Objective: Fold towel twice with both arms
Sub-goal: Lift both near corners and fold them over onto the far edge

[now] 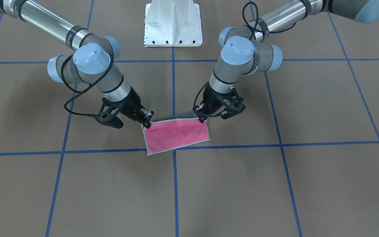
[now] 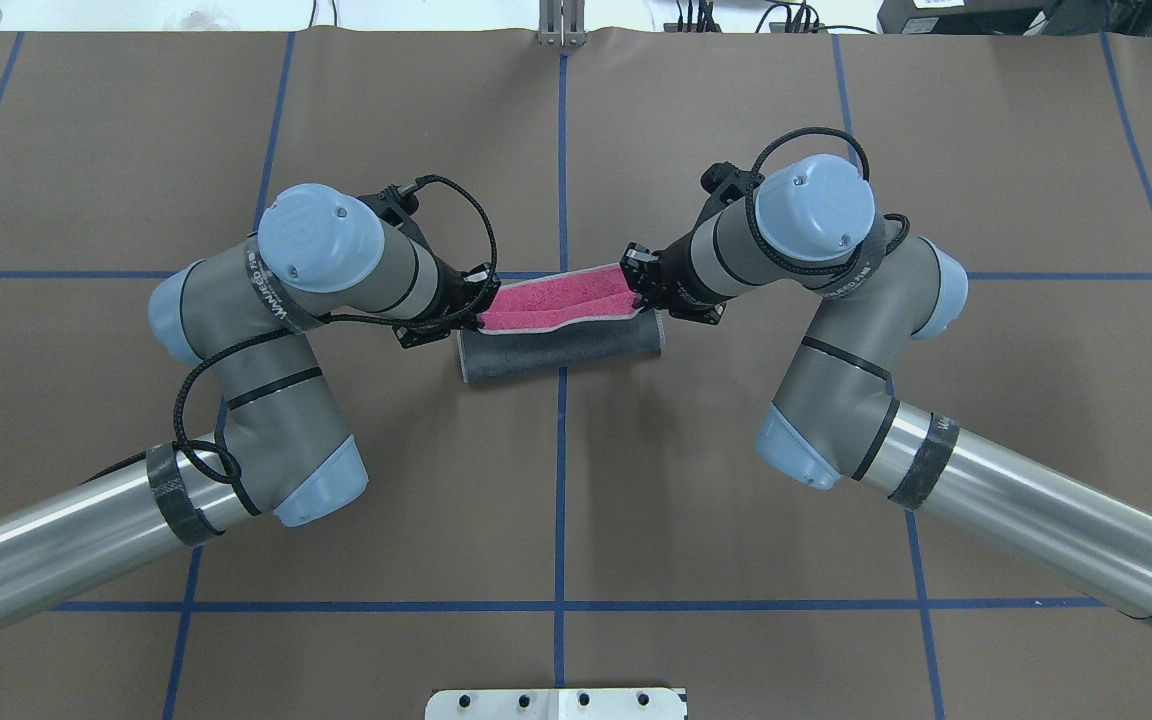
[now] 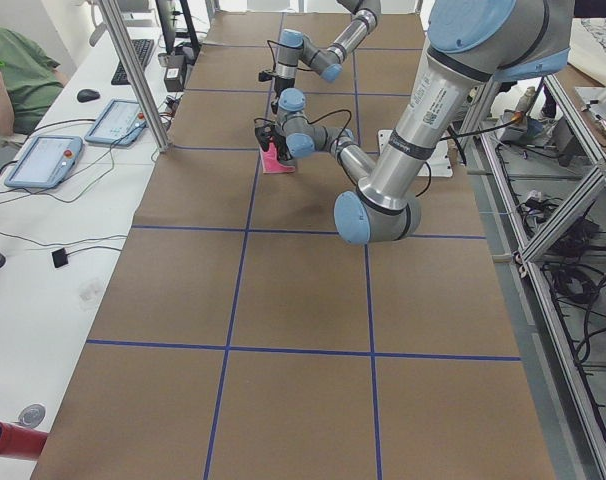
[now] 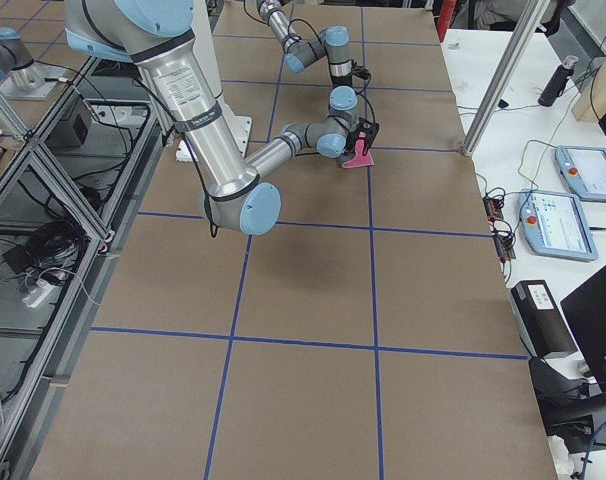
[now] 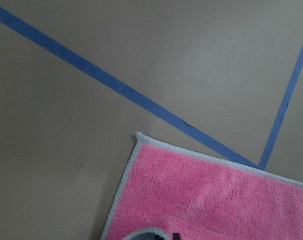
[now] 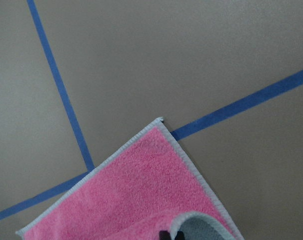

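On the brown, blue-taped table (image 1: pixel 308 184), the front-facing view shows the towel (image 1: pixel 176 135) at 6 o'clock of the white pedestal (image 1: pixel 173 23), with the right gripper (image 1: pixel 147 123) clenched on its 10 o'clock corner and the left gripper (image 1: pixel 202 119) clenched on its 2 o'clock corner. Overhead, the lifted edge arches over flat pink cloth with the grey underside showing, so I judge the first fold half made and the second untouched. Each wrist view shows pinched hem at 6 o'clock.

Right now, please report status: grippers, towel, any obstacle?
Left gripper and right gripper each shut on a towel corner. Towel mid-fold, held edge raised off table. No obstacle seen near it.
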Available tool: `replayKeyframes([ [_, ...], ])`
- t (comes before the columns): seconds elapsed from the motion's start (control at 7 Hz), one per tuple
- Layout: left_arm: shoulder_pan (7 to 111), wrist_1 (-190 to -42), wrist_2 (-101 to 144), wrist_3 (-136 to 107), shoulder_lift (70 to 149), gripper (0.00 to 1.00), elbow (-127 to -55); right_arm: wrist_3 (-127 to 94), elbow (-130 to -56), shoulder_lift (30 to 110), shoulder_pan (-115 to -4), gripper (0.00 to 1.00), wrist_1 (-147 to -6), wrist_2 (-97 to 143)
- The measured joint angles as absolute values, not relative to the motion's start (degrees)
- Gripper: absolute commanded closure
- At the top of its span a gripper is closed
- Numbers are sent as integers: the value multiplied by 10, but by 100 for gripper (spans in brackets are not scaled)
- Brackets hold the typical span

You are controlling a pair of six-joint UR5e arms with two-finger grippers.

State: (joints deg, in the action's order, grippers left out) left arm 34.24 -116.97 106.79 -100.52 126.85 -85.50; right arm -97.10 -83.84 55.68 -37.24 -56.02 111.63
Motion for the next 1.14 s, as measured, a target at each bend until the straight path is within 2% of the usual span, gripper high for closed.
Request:
replayKeyframes([
  [1.14, 345, -1170, 1069, -1009, 1265, 100, -858, -965, -806, 536, -387, 100, -561, 1116],
])
